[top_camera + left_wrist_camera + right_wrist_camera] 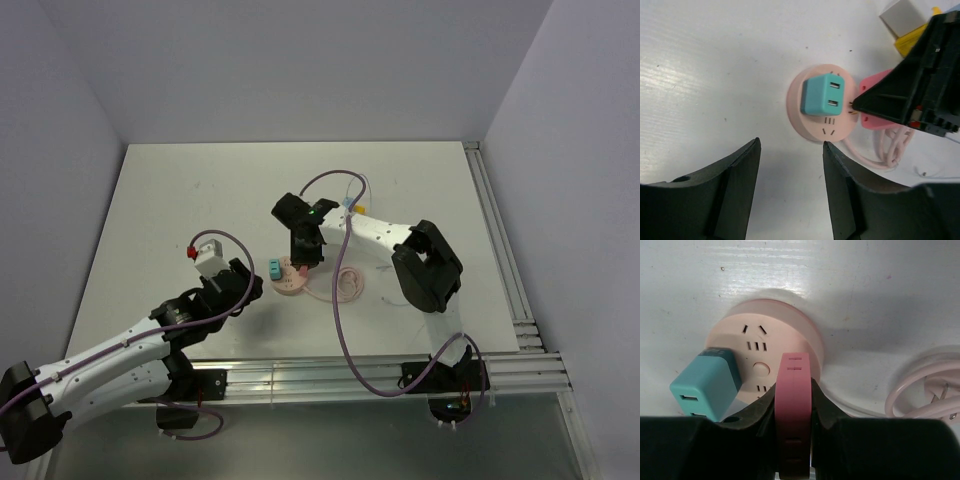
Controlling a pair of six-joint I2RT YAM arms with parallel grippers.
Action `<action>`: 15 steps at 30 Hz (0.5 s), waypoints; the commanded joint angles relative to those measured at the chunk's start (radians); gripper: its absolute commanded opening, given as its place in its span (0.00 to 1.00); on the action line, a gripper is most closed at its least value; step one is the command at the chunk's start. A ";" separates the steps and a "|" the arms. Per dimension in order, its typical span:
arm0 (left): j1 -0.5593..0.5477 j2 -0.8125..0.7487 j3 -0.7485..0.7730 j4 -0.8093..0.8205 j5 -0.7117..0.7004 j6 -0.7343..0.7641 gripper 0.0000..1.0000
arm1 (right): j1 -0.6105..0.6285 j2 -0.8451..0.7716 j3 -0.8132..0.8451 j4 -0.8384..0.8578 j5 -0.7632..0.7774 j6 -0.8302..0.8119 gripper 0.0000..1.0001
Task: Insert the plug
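The step in hand is bringing the plug to its holes; I judge that it is not inserted yet. The right gripper (793,389) is closed narrowly on the pink plug (795,367) and holds it by its two flat sides. It holds the plug over the side of the round socket (775,337) that is nearer to its own camera. In the left wrist view the metal pins of the plug are at the rim of the socket, but I cannot tell if they touch it.

The socket lies flat on the table (180,200), about midway between the left and right edges and nearer to the near edge than to the far one. A teal charger (821,94) already sits in one set of its holes, just beside the plug. The coiled cord (927,390) lies on the table on the other side.

The left gripper (791,150) is half open and holds nothing. It hangs near the socket, apart from it.

I think the next move needs the pins aligned with a free set of holes, away from the charger. Then the plug needs a straight push. The socket is light and may slide, so the left gripper could steady it.
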 commanded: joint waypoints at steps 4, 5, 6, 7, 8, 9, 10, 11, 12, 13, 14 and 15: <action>0.032 0.045 -0.040 0.075 0.051 -0.055 0.57 | 0.000 0.088 -0.114 0.041 0.226 -0.031 0.00; 0.033 0.047 -0.042 0.082 0.055 -0.055 0.57 | 0.000 0.091 -0.114 0.041 0.225 -0.029 0.00; 0.035 0.050 -0.046 0.086 0.062 -0.057 0.57 | -0.004 0.106 -0.111 0.037 0.214 -0.021 0.00; 0.038 0.050 -0.046 0.088 0.065 -0.057 0.57 | -0.004 0.112 -0.108 0.027 0.203 -0.018 0.00; 0.040 0.056 -0.046 0.086 0.065 -0.063 0.57 | -0.004 0.114 -0.110 0.027 0.189 -0.014 0.00; 0.040 0.059 -0.048 0.083 0.065 -0.069 0.56 | -0.004 0.109 -0.114 0.030 0.168 -0.002 0.00; 0.041 0.061 -0.050 0.086 0.065 -0.073 0.56 | -0.003 0.100 -0.137 0.050 0.160 0.005 0.00; 0.043 0.065 -0.051 0.089 0.066 -0.073 0.56 | -0.003 0.089 -0.149 0.064 0.156 0.009 0.00; 0.044 0.070 -0.053 0.091 0.069 -0.073 0.56 | -0.001 0.066 -0.163 0.076 0.156 0.018 0.00; 0.047 0.070 -0.053 0.092 0.077 -0.069 0.56 | 0.000 0.057 -0.177 0.084 0.166 0.022 0.00; 0.049 0.073 -0.053 0.098 0.080 -0.067 0.55 | 0.002 0.049 -0.180 0.087 0.172 0.022 0.00; 0.049 0.074 -0.053 0.101 0.083 -0.066 0.55 | 0.002 0.029 -0.186 0.104 0.172 0.011 0.00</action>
